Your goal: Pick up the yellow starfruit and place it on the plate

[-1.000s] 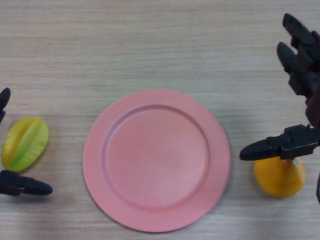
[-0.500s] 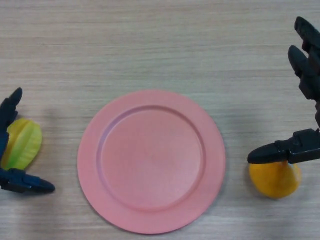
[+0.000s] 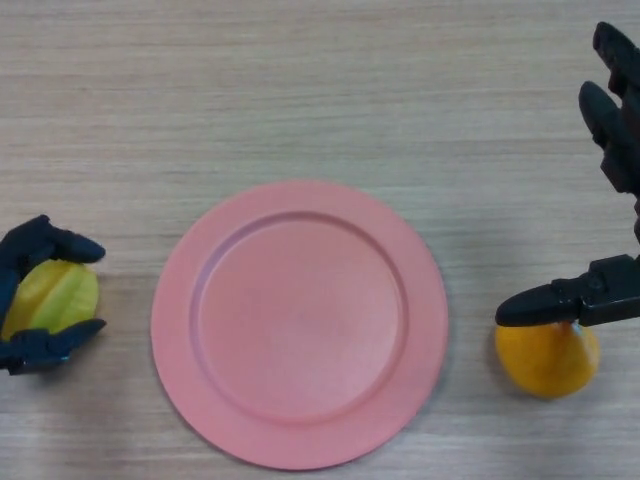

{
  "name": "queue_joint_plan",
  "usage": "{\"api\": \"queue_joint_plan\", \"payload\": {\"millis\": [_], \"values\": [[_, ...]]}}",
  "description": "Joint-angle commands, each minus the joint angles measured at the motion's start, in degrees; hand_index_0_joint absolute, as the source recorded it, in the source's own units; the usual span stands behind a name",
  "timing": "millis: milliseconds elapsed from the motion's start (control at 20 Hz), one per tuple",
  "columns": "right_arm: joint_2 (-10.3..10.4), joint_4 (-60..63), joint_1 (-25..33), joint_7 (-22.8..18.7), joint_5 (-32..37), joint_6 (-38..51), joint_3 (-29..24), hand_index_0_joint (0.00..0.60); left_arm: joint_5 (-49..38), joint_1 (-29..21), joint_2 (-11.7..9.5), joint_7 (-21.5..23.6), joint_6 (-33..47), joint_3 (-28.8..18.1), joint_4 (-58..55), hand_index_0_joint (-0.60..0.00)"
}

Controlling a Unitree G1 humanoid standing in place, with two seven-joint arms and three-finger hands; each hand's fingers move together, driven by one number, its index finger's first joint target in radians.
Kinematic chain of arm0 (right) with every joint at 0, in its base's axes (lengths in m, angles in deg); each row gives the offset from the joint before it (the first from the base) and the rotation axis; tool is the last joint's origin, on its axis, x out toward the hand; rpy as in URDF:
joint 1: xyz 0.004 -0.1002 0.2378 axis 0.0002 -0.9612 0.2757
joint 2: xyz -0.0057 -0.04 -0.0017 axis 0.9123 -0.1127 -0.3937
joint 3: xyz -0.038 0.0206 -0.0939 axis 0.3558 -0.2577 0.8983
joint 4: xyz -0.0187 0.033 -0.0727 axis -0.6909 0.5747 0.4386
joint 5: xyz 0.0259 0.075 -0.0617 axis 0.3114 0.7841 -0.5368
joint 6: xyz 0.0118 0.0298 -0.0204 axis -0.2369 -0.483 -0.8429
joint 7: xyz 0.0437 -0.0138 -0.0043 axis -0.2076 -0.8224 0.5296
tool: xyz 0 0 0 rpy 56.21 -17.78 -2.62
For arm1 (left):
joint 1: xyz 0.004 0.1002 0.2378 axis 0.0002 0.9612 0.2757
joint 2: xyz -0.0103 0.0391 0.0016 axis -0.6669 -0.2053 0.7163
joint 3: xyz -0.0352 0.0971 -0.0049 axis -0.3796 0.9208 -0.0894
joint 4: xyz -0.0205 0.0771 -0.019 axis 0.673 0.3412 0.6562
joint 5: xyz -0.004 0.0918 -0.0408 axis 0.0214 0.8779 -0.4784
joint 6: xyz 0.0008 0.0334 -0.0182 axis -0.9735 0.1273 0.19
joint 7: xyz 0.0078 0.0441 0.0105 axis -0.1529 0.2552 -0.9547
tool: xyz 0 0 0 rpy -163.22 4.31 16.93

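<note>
L hand curled round starfruit at desk left edge; plate centre; R hand open, right edge.

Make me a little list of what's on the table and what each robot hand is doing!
starfruit: yellow-green, at the table's left edge, left of the plate
left hand: fingers curled around the starfruit
plate: pink, round, nothing on it, in the middle
orange fruit: right of the plate
right hand: open, thumb over the orange fruit
</note>
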Motion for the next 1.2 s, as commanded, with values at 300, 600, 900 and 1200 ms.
{"api": "queue_joint_plan", "payload": {"millis": [300, 600, 900, 1200], "values": [[-1.41, -5.53, 1.38, -1.21, 1.31, 4.74, -2.95, 0.000, -6.23, -0.03, -1.52, -4.15, -5.38, -8.75, -15.10, -0.600], [-1.18, -6.98, 0.87, -1.35, 1.61, 3.46, -3.20, 0.000, -0.60, 0.30, 3.61, -9.39, -8.27, -0.05, -29.32, -0.600], [-1.62, -8.79, 1.44, -1.01, 2.90, 0.71, -4.22, 0.000, -2.58, -2.12, 8.51, -14.74, -27.74, 14.95, -34.12, -0.600], [-2.22, -7.30, 0.37, -0.11, 0.59, 5.91, -6.26, 0.000, 2.96, -9.24, 11.62, -2.51, -6.22, 15.40, -18.14, -0.600]]}}
